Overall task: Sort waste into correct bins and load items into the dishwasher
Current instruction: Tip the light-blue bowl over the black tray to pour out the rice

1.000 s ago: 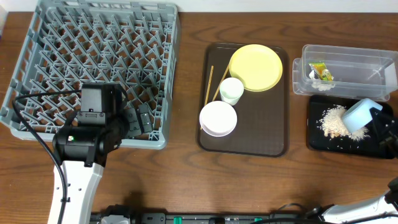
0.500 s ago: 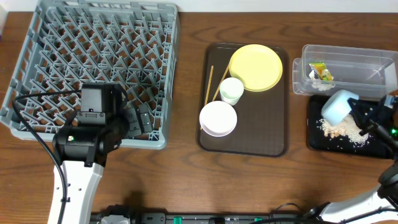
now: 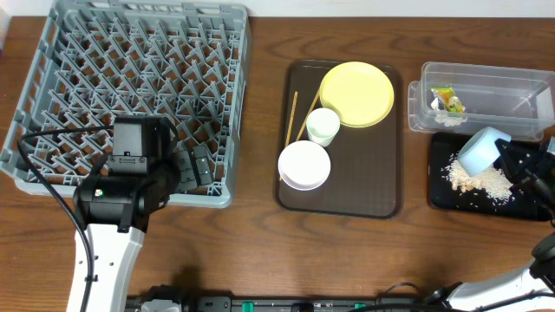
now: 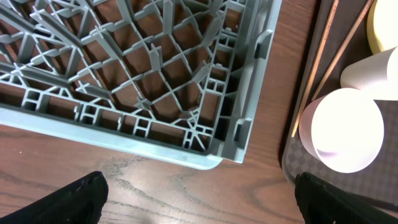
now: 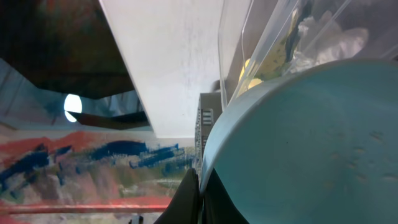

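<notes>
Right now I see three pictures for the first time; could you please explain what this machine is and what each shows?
These are two robot arms at a table. One picture looks down from above; the other two come from cameras on the wrists. The left gripper hangs open by the corner of the grey dish rack. The right gripper holds a light blue bowl tilted over a black tray with crumbs. Beside it a clear tub holds a wrapper. A brown tray carries a yellow plate, white cup, white bowl and chopsticks.
</notes>
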